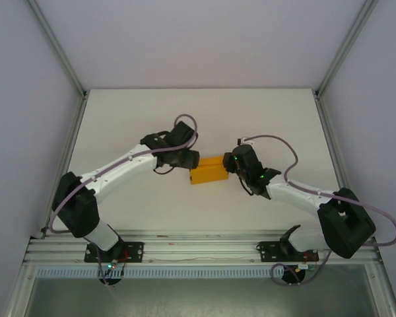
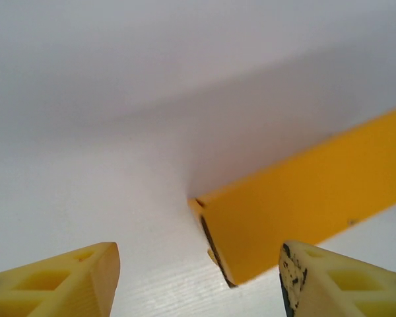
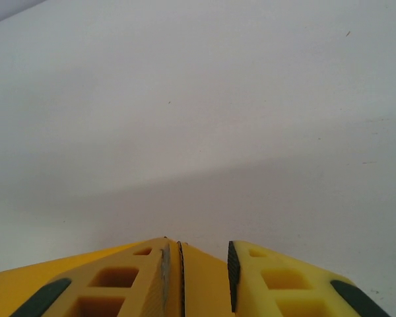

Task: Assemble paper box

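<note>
- Lying at the middle of the table [image 1: 132, 119], the paper box [image 1: 209, 170] runs its long axis roughly left to right, between the two arms.
- Left gripper [image 1: 190, 160] is at the box's left end, jaws wide apart, with the box's corner between them and seemingly clear of both fingers.
- Right gripper [image 1: 231, 163] straddles a wall at the right end, jaws narrow; I cannot tell whether it pinches.
- Both arms reach inward with elbows bent and wrists low.

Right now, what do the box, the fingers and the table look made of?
Box: thin card, matte orange; its end shows a thin wall edge and a crease.
Fingers: probably moulded or printed plastic, yellow with hollow cells; the dark pads look rubbery.
Table: white and matte, with faint grain up close; perhaps laminate or painted board.
</note>
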Controlling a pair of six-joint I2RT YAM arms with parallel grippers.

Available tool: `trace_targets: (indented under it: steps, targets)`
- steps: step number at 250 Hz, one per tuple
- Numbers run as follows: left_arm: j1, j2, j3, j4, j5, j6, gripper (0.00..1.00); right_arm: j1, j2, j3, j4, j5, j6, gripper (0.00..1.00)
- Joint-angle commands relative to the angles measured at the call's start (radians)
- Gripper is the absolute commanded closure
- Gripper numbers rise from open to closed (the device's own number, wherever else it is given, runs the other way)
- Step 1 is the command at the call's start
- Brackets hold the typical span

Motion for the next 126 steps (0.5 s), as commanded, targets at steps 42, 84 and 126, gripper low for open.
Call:
trace_targets:
  steps: [42,84,126]
  targets:
    - [0.024,-0.001,-0.11,0.12,0.074,-0.052,0.38,0.018,0.042,-0.065,-0.213,-0.018,-0.027,0.71]
    - [0.028,0.024,-0.22,0.167,0.082,-0.098,0.52,0.017,0.038,-0.096,-0.19,-0.003,-0.006,0.73]
    - [0.028,0.023,-0.381,0.277,0.131,-0.183,0.65,0.018,0.053,-0.156,-0.142,-0.01,-0.009,0.74]
